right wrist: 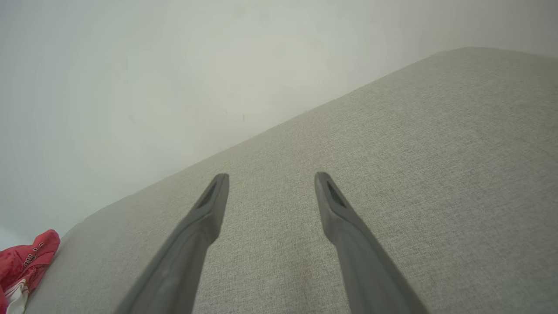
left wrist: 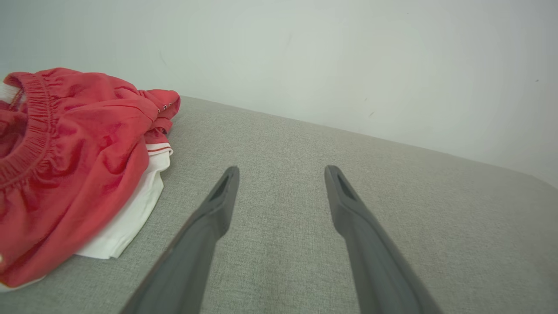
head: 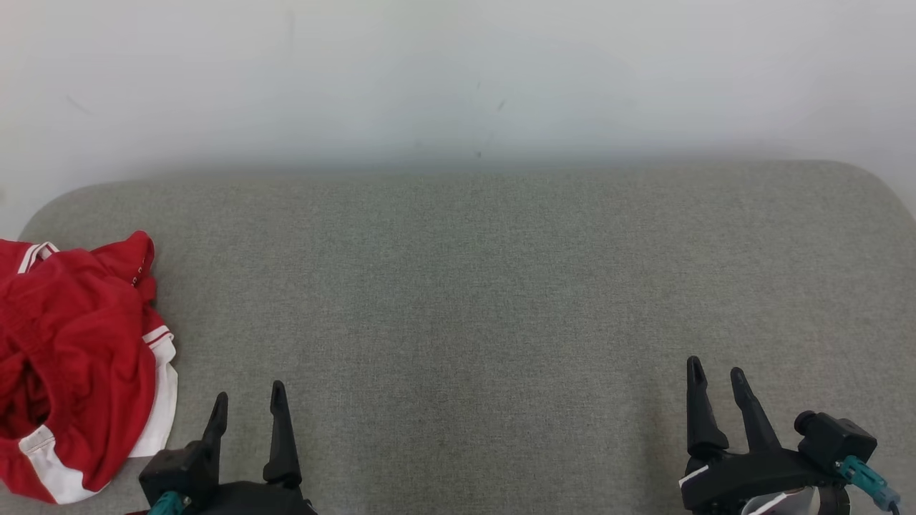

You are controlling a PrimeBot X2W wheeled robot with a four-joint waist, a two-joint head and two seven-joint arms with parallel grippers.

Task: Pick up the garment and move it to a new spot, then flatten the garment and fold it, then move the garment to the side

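Observation:
A crumpled red garment [head: 79, 350] with white trim lies in a heap at the left end of the grey fabric surface [head: 472, 300]. In the left wrist view the garment [left wrist: 74, 161] fills the left side, its elastic waistband showing. A small corner of the garment [right wrist: 24, 261] shows at the lower left of the right wrist view. My left gripper [head: 249, 404] stands open just right of the heap, apart from it, nothing between its fingers. Far to the right, my right gripper [head: 715, 375] is open and holds nothing.
A pale wall [head: 458, 79] rises behind the surface's far edge. The grey surface has rounded back corners at left and right. Bare fabric stretches between the two grippers [left wrist: 281, 172] [right wrist: 270, 176].

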